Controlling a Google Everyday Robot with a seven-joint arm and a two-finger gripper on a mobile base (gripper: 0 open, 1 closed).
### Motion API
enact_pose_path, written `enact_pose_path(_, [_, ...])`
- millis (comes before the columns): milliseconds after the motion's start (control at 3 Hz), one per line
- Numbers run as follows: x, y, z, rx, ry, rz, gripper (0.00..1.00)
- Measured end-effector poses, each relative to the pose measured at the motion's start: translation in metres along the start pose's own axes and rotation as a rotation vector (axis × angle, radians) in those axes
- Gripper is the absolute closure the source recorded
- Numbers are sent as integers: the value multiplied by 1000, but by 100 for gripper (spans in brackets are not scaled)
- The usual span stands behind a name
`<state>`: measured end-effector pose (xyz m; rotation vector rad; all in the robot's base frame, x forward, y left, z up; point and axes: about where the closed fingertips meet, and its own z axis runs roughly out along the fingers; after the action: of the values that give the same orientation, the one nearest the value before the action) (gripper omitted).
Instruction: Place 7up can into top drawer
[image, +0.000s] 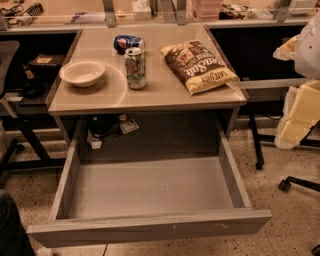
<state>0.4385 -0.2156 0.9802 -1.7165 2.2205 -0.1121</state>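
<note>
The 7up can (135, 68), white and green with a silver top, stands upright near the middle of the desk top. The top drawer (150, 228) is pulled fully out below the desk's front edge, and its grey inside holds a few small dark and white things at the back left. My gripper (296, 119), made of cream-coloured parts below a white arm, hangs at the right edge of the view. It is beside the desk, well right of the can, and holds nothing that I can see.
A dark blue Pepsi can (128, 42) lies on its side behind the 7up can. A white bowl (82, 72) sits to its left and a brown chip bag (199, 66) to its right. Chair legs and castors (286, 184) stand on the floor at the right.
</note>
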Motion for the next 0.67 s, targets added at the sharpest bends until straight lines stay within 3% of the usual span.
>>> enact_pose_path(667, [-6, -3, 2, -1, -18, 19, 0])
